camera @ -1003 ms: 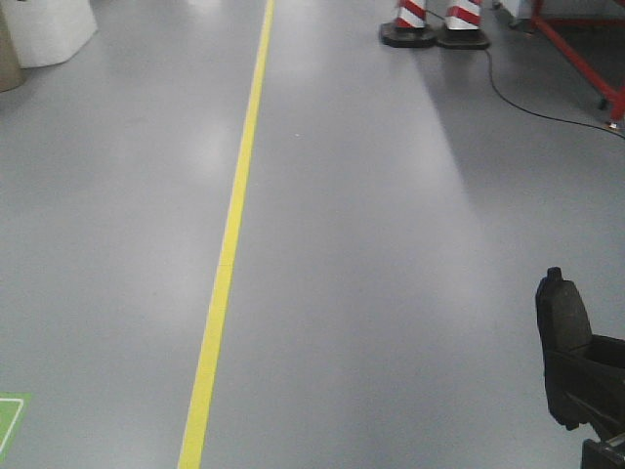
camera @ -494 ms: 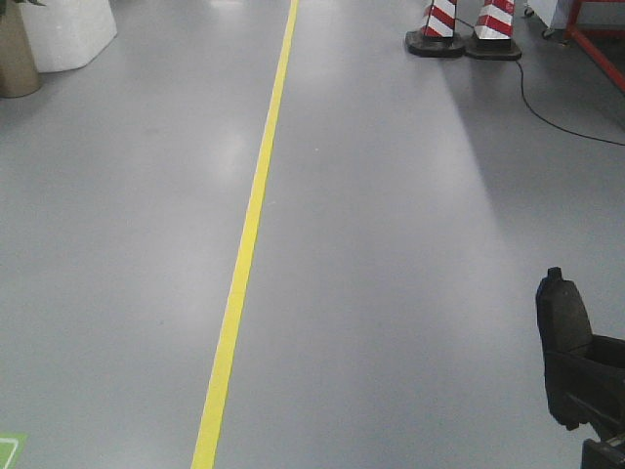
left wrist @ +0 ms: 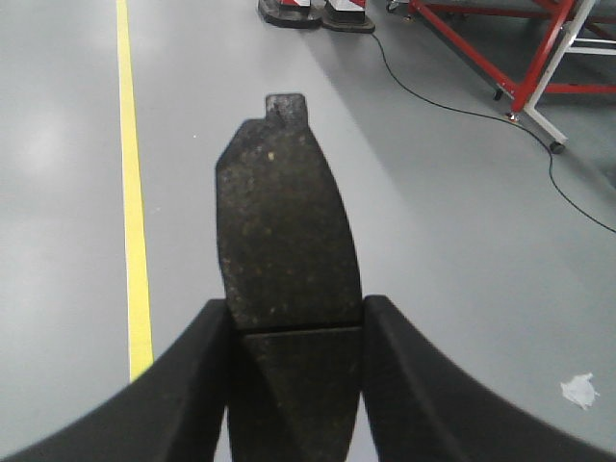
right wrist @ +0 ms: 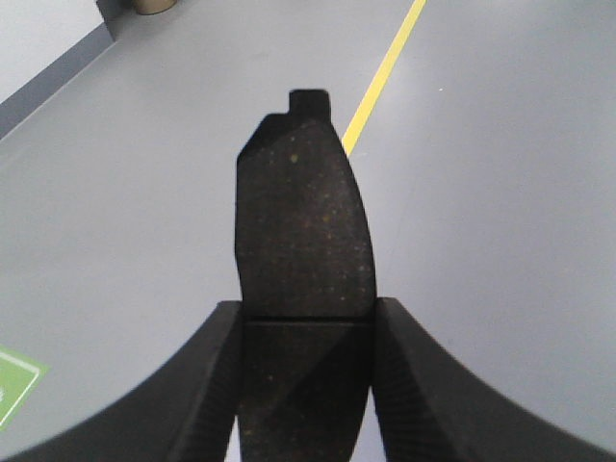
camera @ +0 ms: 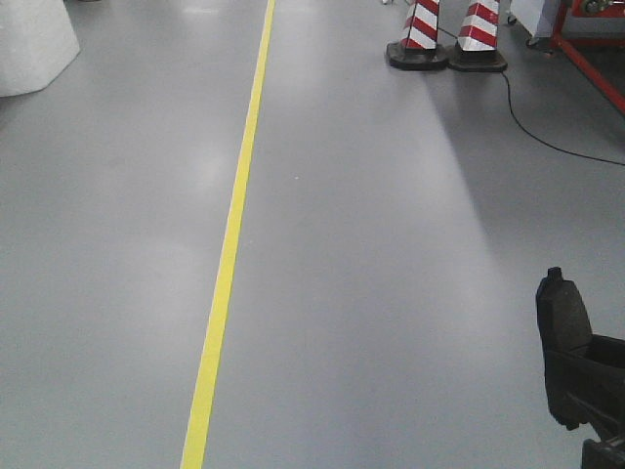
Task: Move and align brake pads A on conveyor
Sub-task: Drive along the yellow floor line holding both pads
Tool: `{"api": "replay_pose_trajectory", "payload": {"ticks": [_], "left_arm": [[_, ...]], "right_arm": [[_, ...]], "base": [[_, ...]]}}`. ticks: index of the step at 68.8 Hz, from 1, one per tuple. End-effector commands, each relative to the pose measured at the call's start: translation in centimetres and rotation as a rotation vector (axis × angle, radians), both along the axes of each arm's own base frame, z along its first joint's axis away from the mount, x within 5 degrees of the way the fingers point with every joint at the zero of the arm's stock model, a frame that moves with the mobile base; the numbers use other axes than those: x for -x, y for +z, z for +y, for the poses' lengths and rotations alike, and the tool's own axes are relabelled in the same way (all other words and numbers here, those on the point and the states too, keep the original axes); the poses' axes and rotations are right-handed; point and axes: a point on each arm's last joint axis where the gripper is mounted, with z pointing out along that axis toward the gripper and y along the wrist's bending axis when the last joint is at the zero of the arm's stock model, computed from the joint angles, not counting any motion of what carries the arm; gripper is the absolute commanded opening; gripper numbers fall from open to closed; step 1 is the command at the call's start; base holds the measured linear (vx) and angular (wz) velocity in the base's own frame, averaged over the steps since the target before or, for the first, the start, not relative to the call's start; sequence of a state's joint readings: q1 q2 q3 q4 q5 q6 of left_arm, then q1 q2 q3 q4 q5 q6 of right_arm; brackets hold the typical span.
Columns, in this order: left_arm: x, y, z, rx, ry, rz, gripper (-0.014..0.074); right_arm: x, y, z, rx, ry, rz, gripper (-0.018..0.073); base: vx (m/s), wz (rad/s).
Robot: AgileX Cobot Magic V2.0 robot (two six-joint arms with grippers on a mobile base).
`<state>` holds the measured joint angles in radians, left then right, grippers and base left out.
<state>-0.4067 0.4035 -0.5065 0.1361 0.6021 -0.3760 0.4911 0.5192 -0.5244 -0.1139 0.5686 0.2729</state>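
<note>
My left gripper [left wrist: 295,322] is shut on a dark-grey curved brake pad [left wrist: 284,221], gripped at its groove and pointing forward over the grey floor. My right gripper [right wrist: 306,318] is shut the same way on a second brake pad [right wrist: 300,231]. In the front view one gripper [camera: 578,386] at the lower right holds a pad [camera: 562,315] upright; it is the right one. The conveyor and the other pads are out of view.
A yellow floor line [camera: 227,259] runs away from me. Two red-and-white cones [camera: 447,34] stand far ahead, with a black cable [camera: 547,137] and a red metal frame [left wrist: 525,58] to their right. A white block [camera: 29,44] is at the far left.
The floor, line and cones shift sideways and downward between frames, so my base is moving. The pad and gripper in the front view stay in the same place.
</note>
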Motion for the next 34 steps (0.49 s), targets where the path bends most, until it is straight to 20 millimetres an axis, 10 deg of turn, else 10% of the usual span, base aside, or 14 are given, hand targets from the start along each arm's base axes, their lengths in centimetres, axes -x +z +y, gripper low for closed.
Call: {"api": "replay_pose_trajectory", "payload": {"ticks": [1, 34], "left_arm": [[-0.17, 1.73, -0.19, 0.041, -0.015, -0.111, 0.0146], [-0.17, 1.73, -0.19, 0.041, -0.015, -0.111, 0.0146]], "right_arm": [[-0.28, 1.74, 0.15, -0.038, 0.009, -0.112, -0.001], [-0.28, 1.74, 0.15, -0.038, 0.009, -0.112, -0.001]], "base": [[0.55, -0.08], [0.61, -0.02]]}}
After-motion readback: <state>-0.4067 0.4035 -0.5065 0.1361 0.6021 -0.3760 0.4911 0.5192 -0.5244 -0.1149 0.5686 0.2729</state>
